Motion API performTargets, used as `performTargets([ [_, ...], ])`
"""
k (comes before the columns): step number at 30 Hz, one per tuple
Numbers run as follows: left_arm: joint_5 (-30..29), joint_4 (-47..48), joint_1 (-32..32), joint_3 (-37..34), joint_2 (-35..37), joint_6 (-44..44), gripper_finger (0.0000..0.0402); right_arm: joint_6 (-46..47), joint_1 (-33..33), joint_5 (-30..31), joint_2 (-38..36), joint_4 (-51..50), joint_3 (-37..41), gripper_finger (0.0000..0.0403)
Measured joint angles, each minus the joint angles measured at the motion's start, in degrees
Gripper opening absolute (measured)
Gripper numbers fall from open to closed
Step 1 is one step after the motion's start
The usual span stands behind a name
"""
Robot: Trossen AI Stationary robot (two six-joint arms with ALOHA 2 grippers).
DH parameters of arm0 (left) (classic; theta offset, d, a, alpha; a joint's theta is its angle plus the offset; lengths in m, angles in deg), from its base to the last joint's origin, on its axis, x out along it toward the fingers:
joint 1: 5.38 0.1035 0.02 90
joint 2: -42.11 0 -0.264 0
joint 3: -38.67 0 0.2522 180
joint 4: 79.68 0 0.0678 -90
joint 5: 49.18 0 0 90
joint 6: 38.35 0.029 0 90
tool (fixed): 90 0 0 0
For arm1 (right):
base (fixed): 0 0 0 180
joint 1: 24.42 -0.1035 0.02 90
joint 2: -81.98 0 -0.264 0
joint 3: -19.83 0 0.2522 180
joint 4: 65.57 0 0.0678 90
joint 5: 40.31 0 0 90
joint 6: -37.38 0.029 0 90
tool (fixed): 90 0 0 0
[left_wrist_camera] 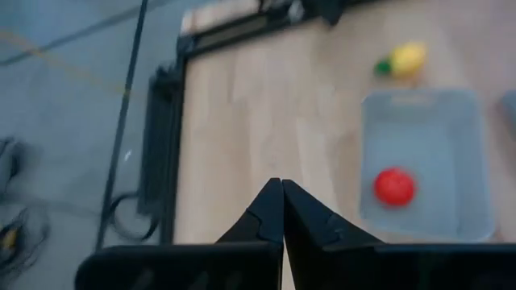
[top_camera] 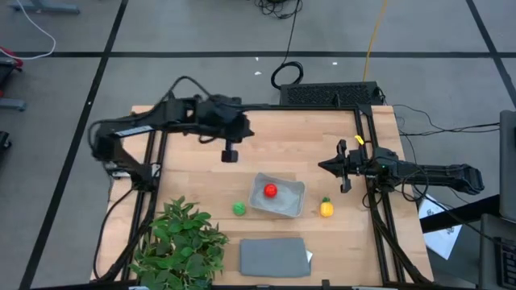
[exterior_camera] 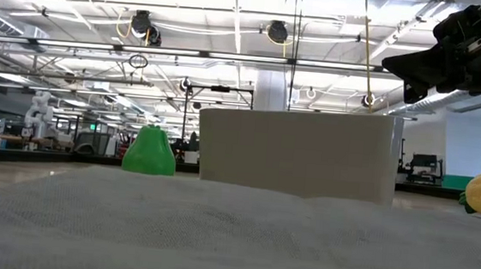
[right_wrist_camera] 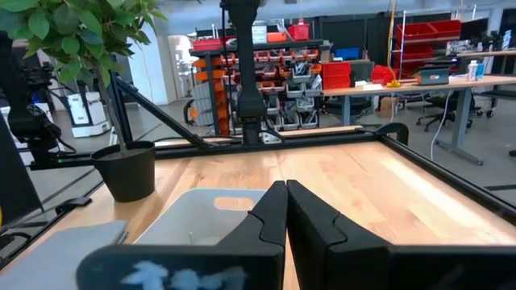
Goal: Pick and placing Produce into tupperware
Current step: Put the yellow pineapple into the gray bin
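Observation:
The clear tupperware stands on the wooden table with the red round produce inside it, seen too in the left wrist view as the red piece in the container. The green piece lies on the table left of the tupperware, the yellow piece to its right. My left gripper hangs shut and empty above the table, up-left of the tupperware. My right gripper waits shut at the table's right side.
A leafy potted plant stands at the near left corner. A flat grey rectangle lies near the front edge. Bare wood lies across the far half of the table. Dark frame rails run along both sides.

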Motion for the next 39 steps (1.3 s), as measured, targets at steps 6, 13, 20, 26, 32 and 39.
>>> performTargets([
  [6, 12.33, -18.57, 2.8, -16.31, 9.01, -5.02, 0.0, -0.11, -0.01, 0.0, 0.07, 0.02, 0.02, 0.0],
  [13, 14.53, -41.8, 0.47, -35.3, 12.23, -7.43, 0.0, -0.14, -0.01, 0.02, 0.2, 0.02, 0.0, 0.0],
  [20, 9.62, -58.43, -0.99, -49.31, 15.52, -7.61, 0.0, -0.14, -0.01, 0.02, 0.2, -0.01, 0.0, 0.0],
  [26, 9.29, -70.87, 0.83, -59.97, 21.46, -11.37, 0.0, 0.0, -0.01, 0.0, 0.2, -0.51, 0.0, 0.0],
  [32, 12.19, -83.7, 0.74, -69.23, 22.16, -14.75, 0.0, 0.0, -0.01, 0.02, 0.22, -0.3, 0.01, 0.0],
  [39, 12.77, -101.08, 0.8, -80.06, 22.16, -15.18, 0.0, 0.0, -0.01, 0.02, 0.24, 0.04, 0.02, 0.0],
])
